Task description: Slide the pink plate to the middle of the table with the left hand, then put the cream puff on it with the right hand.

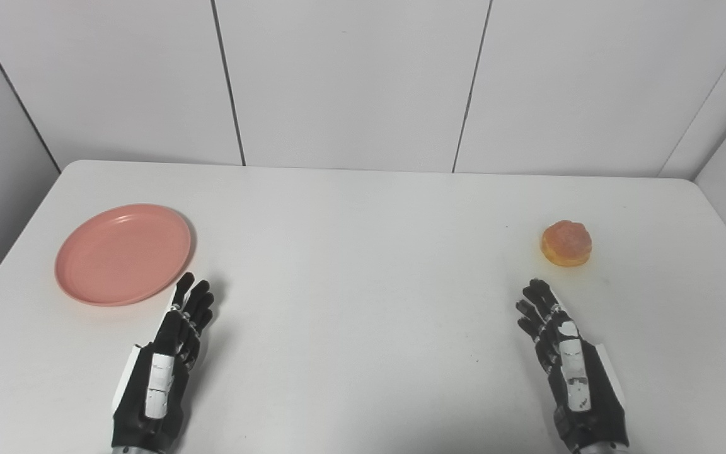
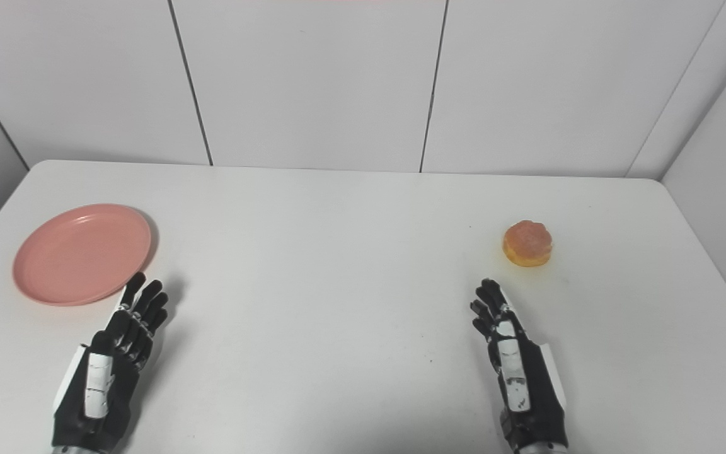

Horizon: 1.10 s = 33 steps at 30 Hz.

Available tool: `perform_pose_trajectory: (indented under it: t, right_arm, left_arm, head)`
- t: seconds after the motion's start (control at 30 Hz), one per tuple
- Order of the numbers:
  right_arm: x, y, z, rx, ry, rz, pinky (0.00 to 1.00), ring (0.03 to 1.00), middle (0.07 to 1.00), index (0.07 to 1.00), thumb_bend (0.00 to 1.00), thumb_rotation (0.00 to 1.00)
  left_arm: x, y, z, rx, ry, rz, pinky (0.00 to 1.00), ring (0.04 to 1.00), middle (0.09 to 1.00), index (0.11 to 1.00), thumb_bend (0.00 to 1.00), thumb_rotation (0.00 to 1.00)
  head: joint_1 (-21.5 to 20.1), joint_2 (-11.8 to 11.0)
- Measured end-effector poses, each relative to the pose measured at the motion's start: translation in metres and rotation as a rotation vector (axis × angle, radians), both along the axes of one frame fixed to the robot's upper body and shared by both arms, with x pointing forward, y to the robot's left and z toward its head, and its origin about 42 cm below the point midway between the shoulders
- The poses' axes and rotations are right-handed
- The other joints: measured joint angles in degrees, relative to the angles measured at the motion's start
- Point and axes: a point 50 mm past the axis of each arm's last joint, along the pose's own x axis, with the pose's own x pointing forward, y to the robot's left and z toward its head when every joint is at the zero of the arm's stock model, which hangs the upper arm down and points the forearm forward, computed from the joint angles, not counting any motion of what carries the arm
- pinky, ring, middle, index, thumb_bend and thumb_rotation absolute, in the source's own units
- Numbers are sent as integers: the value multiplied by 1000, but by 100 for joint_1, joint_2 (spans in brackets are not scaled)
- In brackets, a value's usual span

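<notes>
Desk (image 1: 363, 284) surface, white with rounded far corners, is filling most of both head views, backed by pale wall panels (image 1: 350, 75). The pink plate (image 1: 123, 253) is lying flat on the left part of the desk, well away from the middle, with nothing on it. The cream puff (image 1: 566, 243) is sitting by itself on the right part of the desk, well apart from the plate.

The left hand (image 1: 171, 359) is reaching in from the lower left, edge-on over the desk, with its fingers (image 1: 194, 301) stretched forward and close together; it is gripping nothing. Its fingertips are lying just beside the plate's near right rim, and whether they are touching it cannot be told.

The right hand (image 1: 568, 362) is coming in from the lower right in the same edge-on pose, fingers extended and slightly spread, carrying nothing. Its fingertips are pointing toward the cream puff and are near it, with a clear strip of desk showing between them.
</notes>
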Motion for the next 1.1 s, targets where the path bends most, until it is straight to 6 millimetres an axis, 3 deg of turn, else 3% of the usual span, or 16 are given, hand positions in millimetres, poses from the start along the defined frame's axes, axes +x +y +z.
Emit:
perform_pose_trajectory:
  t: [0.87,0.93,1.0,1.1]
  right_arm:
    - [0,0,0,1,0,0,936,916,931,923,931,1000]
    - [0,0,0,2,1,0,941,918,934,925,928,1000]
    - [0,-1,-3,1,6,3,951,925,942,932,926,1000]
    - [0,-8,-12,-14,32,15,964,933,950,937,917,1000]
  left_arm:
    - [0,0,0,0,3,0,1000,977,973,1000,833,948]
    - [0,0,-1,1,5,-1,995,969,966,996,831,947]
    - [0,-1,-4,5,12,2,970,954,956,986,827,947]
    - [1,-6,-7,13,-4,7,978,951,949,973,859,904]
  head:
    - [9,0]
    - [306,-184]
    - [308,-185]
    - [850,-455]
